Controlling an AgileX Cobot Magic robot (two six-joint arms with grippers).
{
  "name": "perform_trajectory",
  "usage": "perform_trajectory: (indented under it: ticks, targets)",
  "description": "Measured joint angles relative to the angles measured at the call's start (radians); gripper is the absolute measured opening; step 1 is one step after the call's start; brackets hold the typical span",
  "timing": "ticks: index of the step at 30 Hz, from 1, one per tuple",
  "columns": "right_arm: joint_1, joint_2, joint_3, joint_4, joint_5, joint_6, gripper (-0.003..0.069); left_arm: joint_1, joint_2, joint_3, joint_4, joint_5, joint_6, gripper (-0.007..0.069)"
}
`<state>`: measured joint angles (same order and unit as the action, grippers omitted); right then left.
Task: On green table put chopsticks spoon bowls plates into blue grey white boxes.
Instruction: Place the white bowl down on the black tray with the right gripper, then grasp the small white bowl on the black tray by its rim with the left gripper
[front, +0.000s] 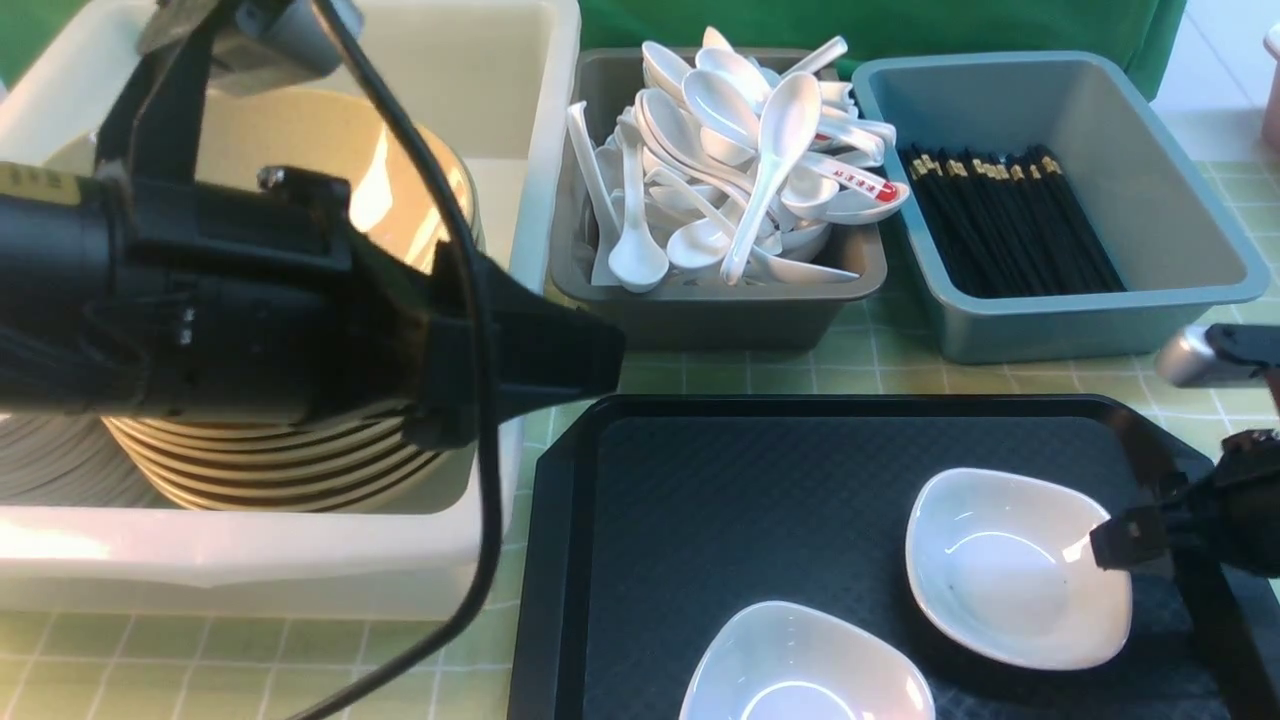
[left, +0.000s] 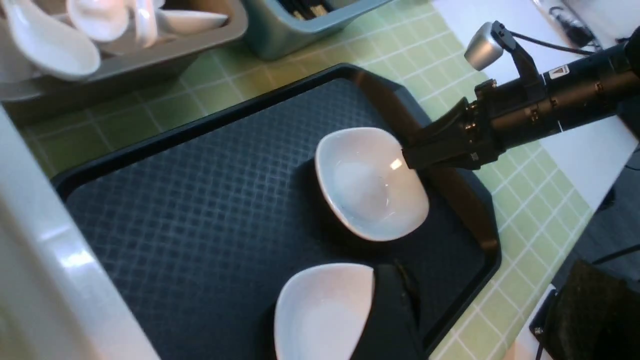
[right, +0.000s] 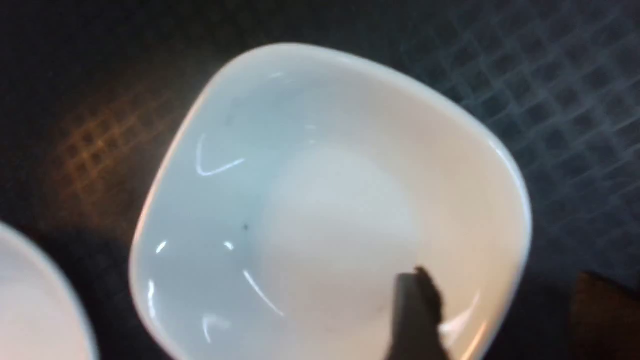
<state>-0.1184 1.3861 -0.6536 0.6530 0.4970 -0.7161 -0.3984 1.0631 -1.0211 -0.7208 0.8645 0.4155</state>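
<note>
**Right hand open across the rim of a white dish on the tray**

The right hand comes in from the right edge of the counter to a white dish. This dish lies in the right half of the black tray. The two fingers of the hand are apart. One finger is inside the dish and the other is outside it, so the rim passes between them and is not pinched.

A second white dish lies on the same tray, closer to the near edge of the counter and apart from the first one.

The left hand hangs above the counter, between the white box and the tray. Its wrist view shows two dark fingers, one of them in front of the second white dish, so I can tell that its fingers are apart.

The white box takes the left side of the counter and holds a stack of tan bowls. The grey box stands at the middle of the far edge. It holds a heap of white spoons, among them a spoon with a red mark. The blue box stands toward the far right corner. The black chopsticks lie in it side by side, with their gold bands toward the far edge.
</note>
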Motion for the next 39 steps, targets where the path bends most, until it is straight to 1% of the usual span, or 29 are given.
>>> perform_trajectory:
  ticks: [1, 2, 3, 4, 5, 6, 8, 9, 10, 11, 15, 17, 22, 23, 24, 25, 27, 28, 30, 33, 36, 37, 38, 39]
  targets:
    - [0.000, -0.029, -0.014, -0.017, 0.027, 0.005, 0.0459, 0.000, 0.028, -0.018, 0.001, 0.021, 0.000, 0.0393]
    - [0.000, -0.050, -0.022, -0.022, 0.049, 0.006, 0.0473, 0.000, 0.049, -0.029, 0.001, 0.033, 0.000, 0.0393]
    - [0.000, -0.056, -0.028, -0.025, 0.056, 0.006, 0.0476, 0.000, 0.055, -0.037, 0.001, 0.042, 0.000, 0.0393]
    - [0.000, -0.119, -0.058, -0.032, 0.122, 0.007, 0.0494, -0.005, 0.115, -0.081, 0.001, 0.091, 0.000, 0.0393]
    - [0.007, -0.152, -0.076, -0.035, 0.152, 0.007, 0.0499, -0.013, 0.147, -0.104, 0.002, 0.112, 0.000, 0.0393]
    - [0.007, -0.152, -0.079, -0.035, 0.152, 0.007, 0.0499, -0.018, 0.164, -0.116, 0.003, 0.121, 0.000, 0.0393]
    - [0.030, -0.222, -0.108, -0.036, 0.201, 0.009, 0.0504, -0.049, 0.243, -0.171, 0.004, 0.151, 0.000, 0.0395]
    - [0.056, -0.289, -0.127, -0.038, 0.225, 0.011, 0.0506, -0.090, 0.329, -0.225, 0.009, 0.166, -0.005, 0.0395]
    - [0.059, -0.296, -0.128, -0.038, 0.227, 0.011, 0.0506, -0.101, 0.339, -0.231, 0.012, 0.167, -0.008, 0.0396]
    - [0.080, -0.358, -0.136, -0.038, 0.243, 0.022, 0.0506, -0.155, 0.431, -0.286, 0.042, 0.170, -0.029, 0.0397]
    - [0.101, -0.477, -0.135, -0.040, 0.266, 0.037, 0.0506, -0.231, 0.600, -0.396, 0.122, 0.176, -0.098, 0.0398]
    - [0.118, -0.535, -0.137, -0.045, 0.280, 0.041, 0.0506, -0.262, 0.736, -0.505, 0.161, 0.191, -0.135, 0.0398]
    - [0.175, -0.569, -0.137, -0.068, 0.328, 0.056, 0.0506, -0.279, 0.975, -0.721, 0.167, 0.225, -0.154, 0.0396]
    - [0.177, -0.569, -0.137, -0.073, 0.331, 0.059, 0.0506, -0.281, 0.984, -0.729, 0.167, 0.227, -0.154, 0.0396]
    - [0.192, -0.569, -0.137, -0.095, 0.341, 0.066, 0.0506, -0.285, 1.056, -0.781, 0.167, 0.240, -0.175, 0.0396]
    - [0.196, -0.569, -0.137, -0.103, 0.342, 0.069, 0.0506, -0.287, 1.063, -0.792, 0.167, 0.243, -0.177, 0.0396]
    - [0.216, -0.578, -0.137, -0.175, 0.347, 0.117, 0.0506, -0.290, 1.153, -0.855, 0.167, 0.262, -0.215, 0.0396]
    - [0.221, -0.581, -0.137, -0.188, 0.348, 0.126, 0.0506, -0.289, 1.153, -0.855, 0.167, 0.263, -0.218, 0.0396]
    - [0.238, -0.594, -0.137, -0.269, 0.351, 0.179, 0.0506, -0.289, 1.207, -0.886, 0.167, 0.266, -0.235, 0.0396]
    - [0.257, -0.599, -0.137, -0.356, 0.350, 0.258, 0.0506, -0.289, 1.250, -0.897, 0.132, 0.259, -0.230, 0.0396]
    - [0.266, -0.599, -0.137, -0.389, 0.348, 0.291, 0.0506, -0.289, 1.270, -0.899, 0.089, 0.243, -0.200, 0.0390]
    - [0.267, -0.599, -0.137, -0.394, 0.347, 0.296, 0.0506, -0.289, 1.273, -0.899, 0.080, 0.241, -0.195, 0.0383]
    - [0.268, -0.599, -0.137, -0.400, 0.343, 0.309, 0.0506, -0.289, 1.283, -0.902, 0.061, 0.232, -0.169, 0.0341]
    - [0.269, -0.599, -0.137, -0.400, 0.342, 0.311, 0.0506, -0.289, 1.284, -0.902, 0.057, 0.230, -0.166, 0.0328]
